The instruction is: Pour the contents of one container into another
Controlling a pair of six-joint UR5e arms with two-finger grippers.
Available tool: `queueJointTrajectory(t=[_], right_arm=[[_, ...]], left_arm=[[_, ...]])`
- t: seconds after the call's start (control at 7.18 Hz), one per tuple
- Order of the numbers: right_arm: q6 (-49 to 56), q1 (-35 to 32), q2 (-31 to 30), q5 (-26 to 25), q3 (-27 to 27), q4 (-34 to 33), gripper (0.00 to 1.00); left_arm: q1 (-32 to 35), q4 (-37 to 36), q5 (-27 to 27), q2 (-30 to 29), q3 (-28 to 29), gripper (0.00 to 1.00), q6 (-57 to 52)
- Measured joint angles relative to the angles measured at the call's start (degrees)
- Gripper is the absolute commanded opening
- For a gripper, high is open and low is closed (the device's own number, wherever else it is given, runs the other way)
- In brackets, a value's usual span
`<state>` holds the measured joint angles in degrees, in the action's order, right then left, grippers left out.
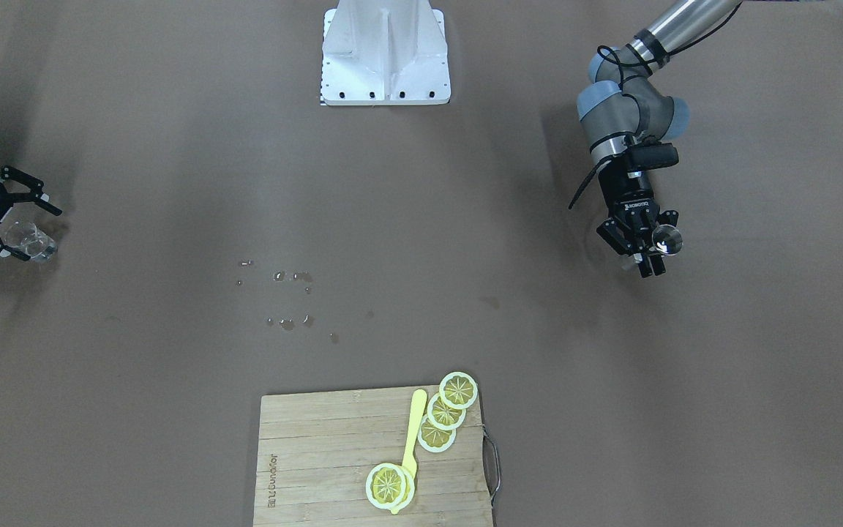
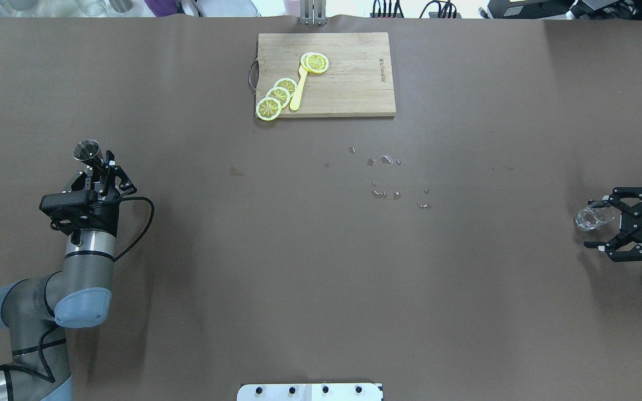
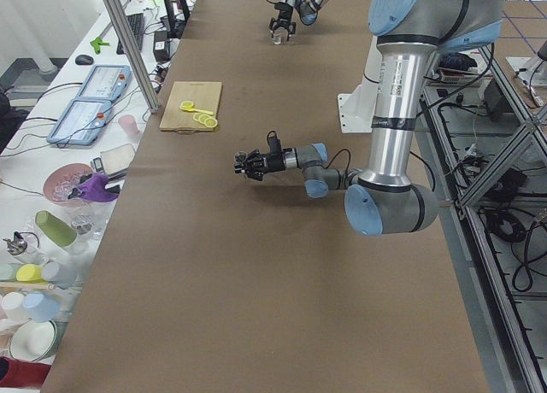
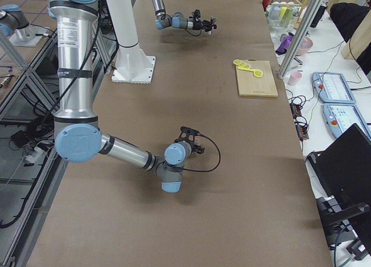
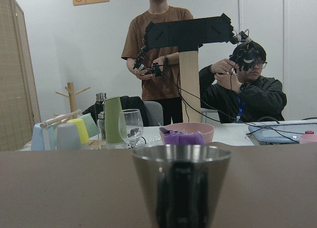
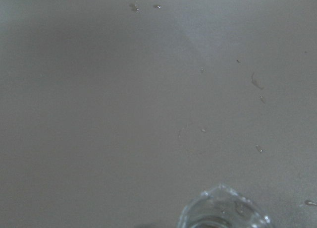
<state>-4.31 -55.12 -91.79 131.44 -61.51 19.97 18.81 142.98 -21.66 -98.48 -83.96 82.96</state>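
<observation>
Matte brown table (image 2: 187,250); pale plank-striped wooden cutting board (image 2: 354,72); yellow white-rimmed lemon slices (image 2: 268,108); yellow plastic spoon (image 2: 297,94); shiny silver conical metal cup (image 2: 87,150); colourless clear glass tumbler (image 2: 589,217).

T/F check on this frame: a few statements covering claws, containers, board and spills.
1. The left claw grips the metal cup. True.
2. The right claw is shut on the clear glass. False: its jaws stand wide apart, with the glass between them.
3. A yellow utensil lies on the cutting board. True.
4. The surface between the arms is dry. False: droplets are scattered on the table.
</observation>
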Motion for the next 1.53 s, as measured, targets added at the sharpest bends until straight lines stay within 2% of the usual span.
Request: queueJointTrajectory(t=[0.28,0.7,0.98,1.11,1.25,1.53], right_arm=[[0.40,-3.17,-0.51,3.85,0.41,0.40,1.00],[0.34,-10.97,-1.64,10.80,0.60,-0.48,1.00],[0.12,-17.55,-3.36,14.60,0.21,-4.86,1.00],[0.10,-20.31,-3.75,16.27,-0.05,-9.20,1.00],[0.08,-22.48,-3.91,17.34,-0.29,-14.20,1.00],[0.02,-24.70,-3.95,17.51,-0.85,-24.55,1.00]], left_arm=[[0.01,-5.02,-0.40,-0.09,0.08,0.00,7.17],[0.02,-12.54,-0.08,-0.21,-0.01,0.12,12.90],[0.08,-13.33,0.27,-0.53,-0.09,0.33,13.02],[0.08,-13.45,0.70,-0.61,-0.08,0.49,12.99],[0.12,-13.50,1.00,-0.64,-0.11,0.58,13.00],[0.16,-13.52,1.10,-0.75,-0.19,0.67,13.08]])
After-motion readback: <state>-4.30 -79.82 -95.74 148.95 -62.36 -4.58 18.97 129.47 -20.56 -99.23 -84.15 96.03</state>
